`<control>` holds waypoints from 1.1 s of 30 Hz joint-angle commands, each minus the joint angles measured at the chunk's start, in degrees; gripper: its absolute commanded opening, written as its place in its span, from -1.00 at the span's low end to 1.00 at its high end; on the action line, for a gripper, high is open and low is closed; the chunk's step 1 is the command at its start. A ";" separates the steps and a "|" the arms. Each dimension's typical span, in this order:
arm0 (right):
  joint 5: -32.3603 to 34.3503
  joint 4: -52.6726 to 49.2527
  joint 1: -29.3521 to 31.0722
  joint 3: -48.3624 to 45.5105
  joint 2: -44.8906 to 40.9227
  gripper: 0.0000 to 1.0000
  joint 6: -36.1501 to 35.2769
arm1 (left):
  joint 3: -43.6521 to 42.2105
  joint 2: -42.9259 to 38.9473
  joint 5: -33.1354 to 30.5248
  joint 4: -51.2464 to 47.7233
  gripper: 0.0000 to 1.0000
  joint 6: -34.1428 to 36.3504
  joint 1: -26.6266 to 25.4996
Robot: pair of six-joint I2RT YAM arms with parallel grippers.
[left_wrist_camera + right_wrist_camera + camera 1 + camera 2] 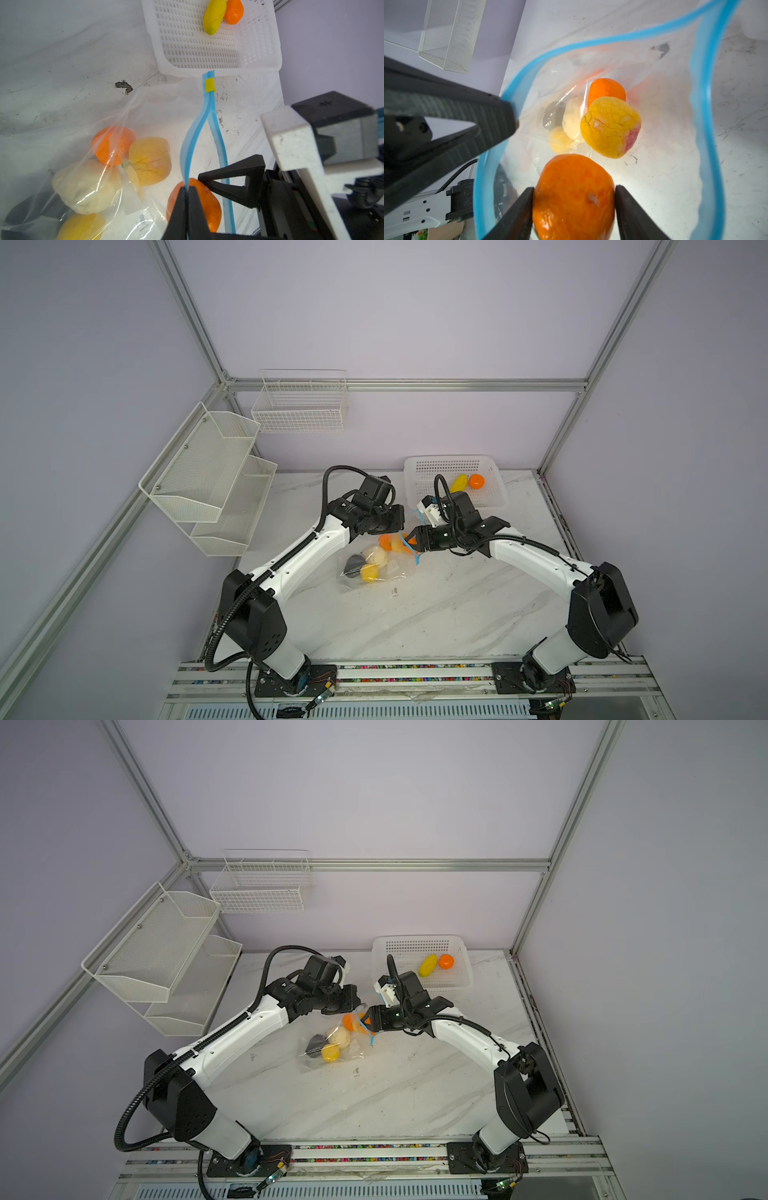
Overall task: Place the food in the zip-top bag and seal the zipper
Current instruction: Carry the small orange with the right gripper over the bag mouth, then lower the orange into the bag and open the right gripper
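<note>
Bag: clear, lying at the middle of the worktop, mouth toward the white basket at the back edge; five food pieces inside. Zipper: parted, slider at the basket end. Left gripper: pinched shut on one zipper strip. Right gripper: in the open mouth, clamped on an orange ball. Basket: yellow fruit, second orange ball.

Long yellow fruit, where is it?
In both top views the long yellow fruit lies in the white basket, back right on the table, beside an orange ball.
</note>
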 commanded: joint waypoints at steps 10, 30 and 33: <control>2.79 -4.18 0.30 3.71 -0.24 0.40 -2.82 | 3.07 -3.09 -0.56 1.81 -1.00 0.23 -0.38; 11.53 -4.95 -6.25 -3.56 -10.86 0.32 6.40 | 2.60 -3.73 -0.48 1.78 -1.00 0.55 -0.39; 6.93 -1.57 -7.32 -5.83 -9.95 0.30 9.09 | 2.70 -3.66 -0.29 1.78 -1.00 0.50 -0.36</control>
